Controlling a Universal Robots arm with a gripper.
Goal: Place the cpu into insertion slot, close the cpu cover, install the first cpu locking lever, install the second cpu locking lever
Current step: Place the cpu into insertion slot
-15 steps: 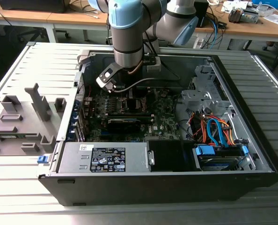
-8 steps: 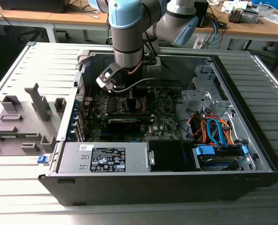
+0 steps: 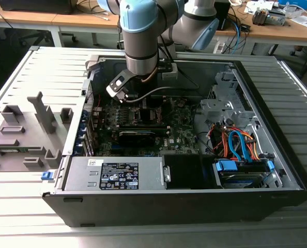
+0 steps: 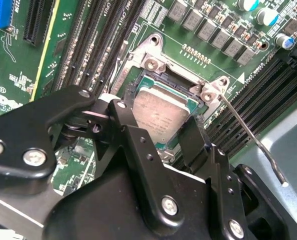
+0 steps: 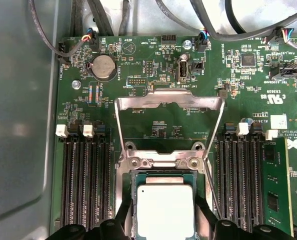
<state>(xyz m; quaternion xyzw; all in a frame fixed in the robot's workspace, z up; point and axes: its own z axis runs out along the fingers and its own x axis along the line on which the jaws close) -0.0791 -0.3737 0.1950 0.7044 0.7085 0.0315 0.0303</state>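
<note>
I'm working inside the open black computer case point(image 3: 169, 209), with my grey-and-blue arm point(image 3: 140, 46) reaching down in the upper centre-left of the exterior view. My black two-finger gripper point(image 5: 164, 222) is part open, as far as I can judge, around the small flat square cpu with the plain silver-grey metal top point(image 5: 166, 210). One finger is sitting beside each of two opposite edges, jaws apart by a little more than the chip's width. The cpu is lying flat in the square silver-rimmed insertion slot point(image 5: 161, 161) on the green motherboard point(image 5: 158, 75), metal top facing up; seated or just short of it, can't tell. It's square, so no real long axis, and its edges are running parallel to the slot rim and to the long black memory slots point(image 5: 83, 185) flanking it. The thin silver frame-plate cpu cover point(image 5: 168, 100) is standing flipped open beyond the slot, toward the round coin battery point(image 5: 104, 66). A thin wire locking lever point(image 4: 248, 137) is sticking out unlatched beside the slot. Handling guess: light, rigid and smooth, fragile at the underside contacts and slot pins, so side edges only, low force, kept level.
</note>
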